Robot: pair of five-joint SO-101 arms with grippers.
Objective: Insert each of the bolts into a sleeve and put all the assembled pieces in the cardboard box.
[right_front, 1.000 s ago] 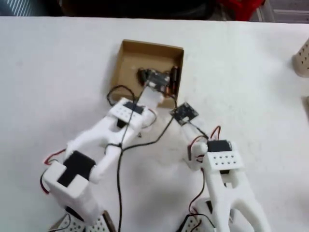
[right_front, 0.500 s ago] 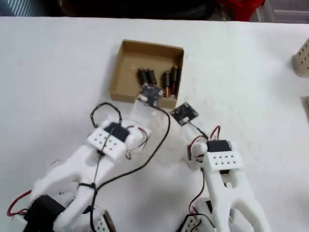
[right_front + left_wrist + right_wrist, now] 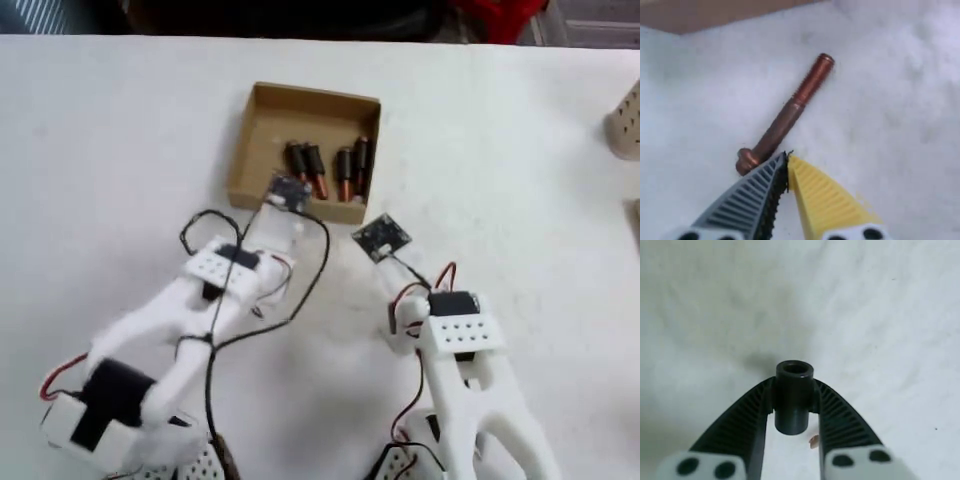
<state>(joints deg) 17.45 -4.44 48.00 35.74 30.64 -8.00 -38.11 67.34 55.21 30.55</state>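
Four assembled pieces (image 3: 345, 172) lie in the cardboard box (image 3: 315, 95). That part looks done. One bolt (image 3: 785, 115) lies loose on the tabletop (image 3: 890, 100) near the box, with the left pincer (image 3: 786, 159) pressed together, empty, beside its head. The right pincer (image 3: 793, 385) pinches a black sleeve (image 3: 794, 405) — this last pair is not yet joined or boxed.

We found the bolt (image 3: 785, 112) to be copper-toned metal with a dull sheen, smooth on the shank and finely threaded toward its end. The sleeve (image 3: 794, 407) looked black, smooth and matt. The left gripper (image 3: 787, 159) had ribbed plastic fingers, one grey, one yellow; the right gripper (image 3: 794, 386) had ribbed black plastic ones. The cardboard box (image 3: 268, 125) was plain brown and matt, the table (image 3: 120, 120) white, matt and faintly mottled.
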